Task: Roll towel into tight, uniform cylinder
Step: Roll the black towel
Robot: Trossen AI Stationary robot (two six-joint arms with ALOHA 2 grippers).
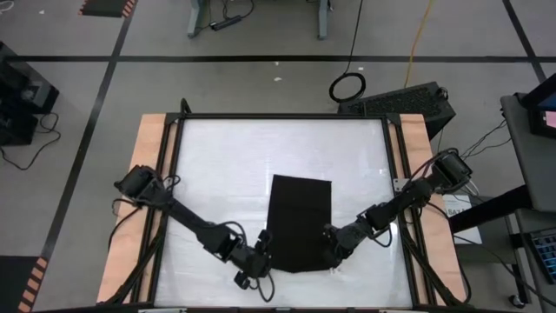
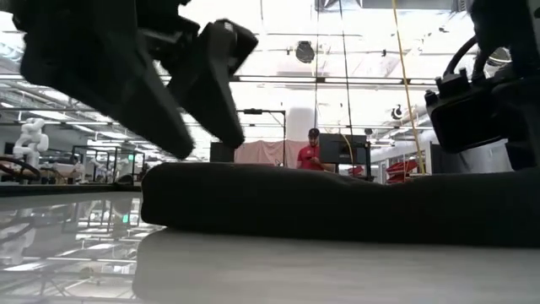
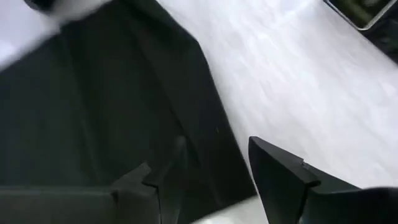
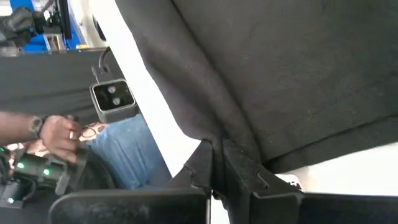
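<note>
The black towel (image 1: 300, 222) lies flat on the white table (image 1: 217, 165), folded into a tall rectangle. Its white tag shows at the near edge, beside my right gripper. My left gripper (image 1: 263, 252) is open at the towel's near left corner. In the low view it hangs just above the cloth (image 2: 337, 203). In the left wrist view (image 3: 202, 158) one finger is over the towel (image 3: 93, 112) and the other over bare table. My right gripper (image 1: 333, 250) is shut on the towel at its near right corner. My right gripper pinches the towel's right edge (image 4: 217, 140) near the near corner between its two fingers (image 4: 199, 171). The cloth puckers into a small fold where they meet. The fingers come in low from the table's right side. The rest of the towel lies on the table.
Wooden rails (image 1: 148, 174) run along the table's left and right sides. A person's hand (image 4: 59, 134) and jeans show past the near edge in the right wrist view. A person in red (image 2: 313, 152) stands far behind the table. A black case (image 1: 404, 104) sits beyond the far right corner.
</note>
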